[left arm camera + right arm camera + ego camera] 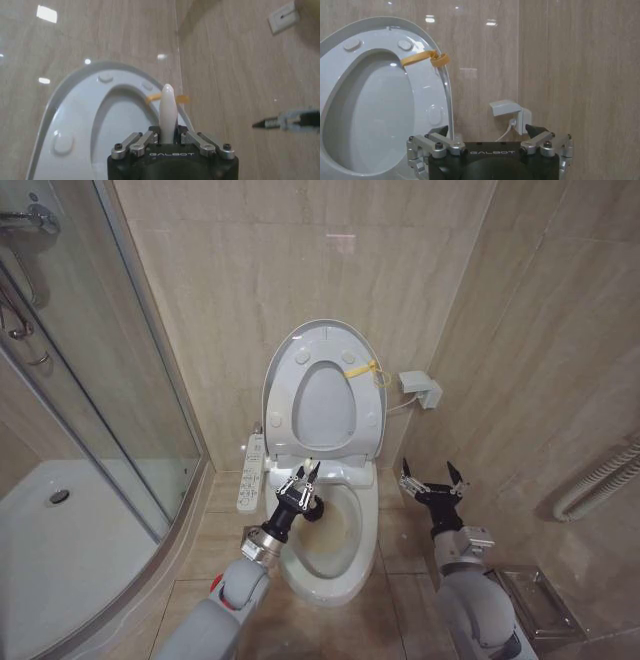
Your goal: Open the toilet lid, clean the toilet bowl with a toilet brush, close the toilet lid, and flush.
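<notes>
The toilet lid [322,338] stands raised against the back wall, and the seat ring [288,395] is held up to it by a yellow tie [366,370]. Below lies the open toilet bowl [345,530]. My left gripper [301,476] hovers over the bowl's back left rim, shut on the toilet brush; its white handle [167,108] sticks up between the fingers, and the bristle head shows in the bowl below. My right gripper [430,478] stands open beside the bowl's right side, holding nothing. The raised lid [427,108] also shows in the right wrist view.
A long white button panel [251,472] runs along the bowl's left side. The glass shower screen [120,380] and white shower tray [60,540] close off the left. A wall socket box [420,388], a ribbed hose [600,480] and a metal wall fitting [535,600] are on the right.
</notes>
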